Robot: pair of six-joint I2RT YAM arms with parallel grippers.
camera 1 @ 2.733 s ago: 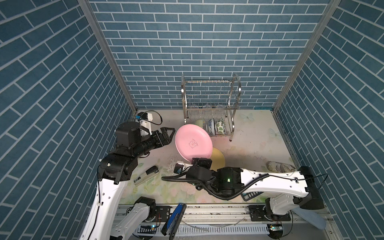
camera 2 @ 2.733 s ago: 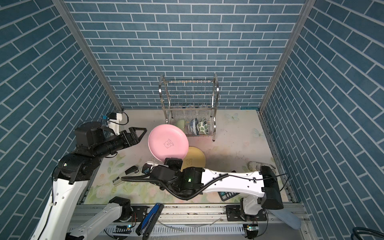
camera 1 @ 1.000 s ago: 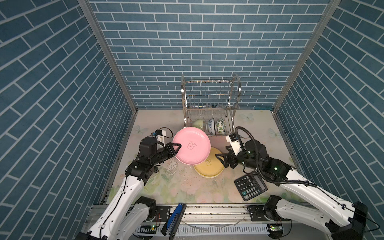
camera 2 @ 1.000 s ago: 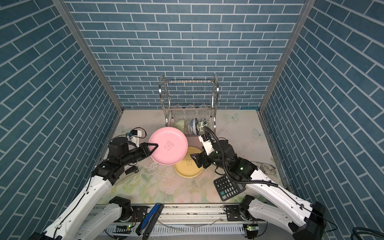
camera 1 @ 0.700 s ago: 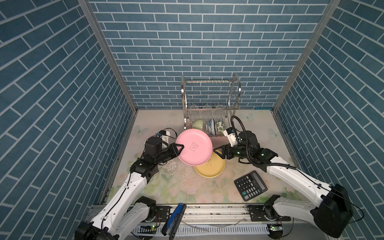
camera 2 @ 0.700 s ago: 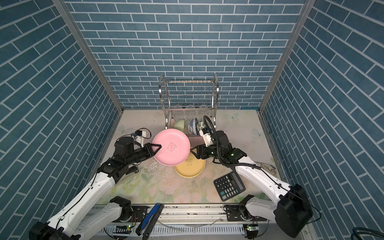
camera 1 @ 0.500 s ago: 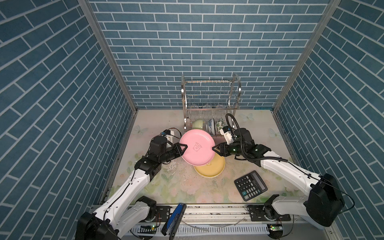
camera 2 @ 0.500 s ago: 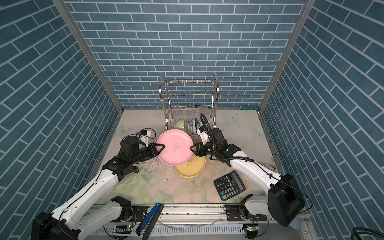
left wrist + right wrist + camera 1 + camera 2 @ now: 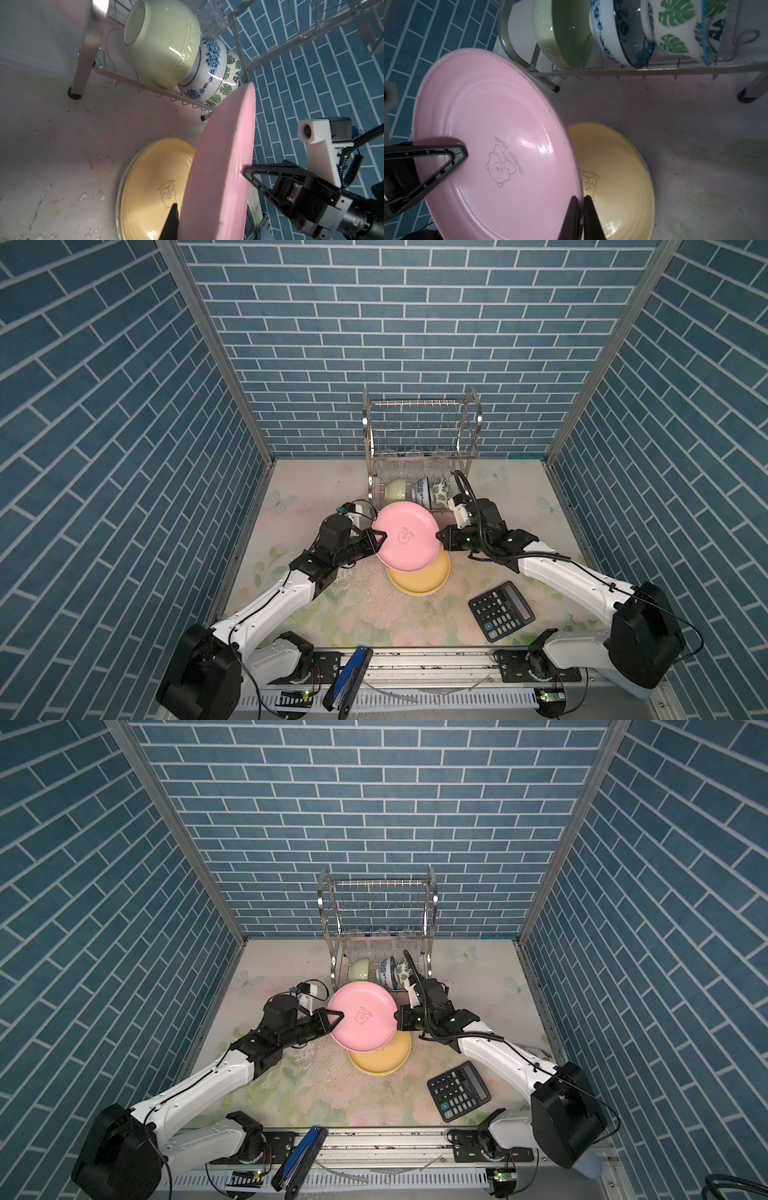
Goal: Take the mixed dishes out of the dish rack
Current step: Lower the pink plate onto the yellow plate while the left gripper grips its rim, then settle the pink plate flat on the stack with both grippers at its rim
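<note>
Top views, centre of frame: pink round plate (image 9: 405, 537) (image 9: 362, 1017) held off the table, tilted, printed face toward the camera.

Left gripper (image 9: 383, 536) (image 9: 341, 1016) is clamped on the plate's left rim, one black finger over the face and the other under it.

Right gripper (image 9: 439, 537) (image 9: 397, 1020) is clamped on the opposite, right rim. The right wrist view, lower middle, shows it plainly: its two black fingers (image 9: 589, 218) are pinched with the plate edge between them. Both grippers have the same plate.

Yellow round plate (image 9: 424, 583) (image 9: 380, 1060) lies flat on the floral-print table (image 9: 519, 497), just below the pink one in frame and partly covered by it. I cannot tell whether the two plates touch.

Two-tier silver wire dish rack (image 9: 419, 427) (image 9: 376, 907) stands upper centre, against the back brick wall.
- Lower tier, left to right, three bowls on edge and side by side: pale-green bowl (image 9: 395, 489), blue-and-white patterned bowl (image 9: 423, 489), green-leaf patterned bowl (image 9: 439, 488).
- Lower tier, behind the bowls: a clear glass (image 9: 209, 18) shows in the left wrist view, upper middle. It is too faint in the top views to count.

The pink plate's upper edge overlaps the rack's front in both top views.

Black calculator (image 9: 500, 611) (image 9: 459, 1091) lies lower right on the table, apart from the plates.
</note>
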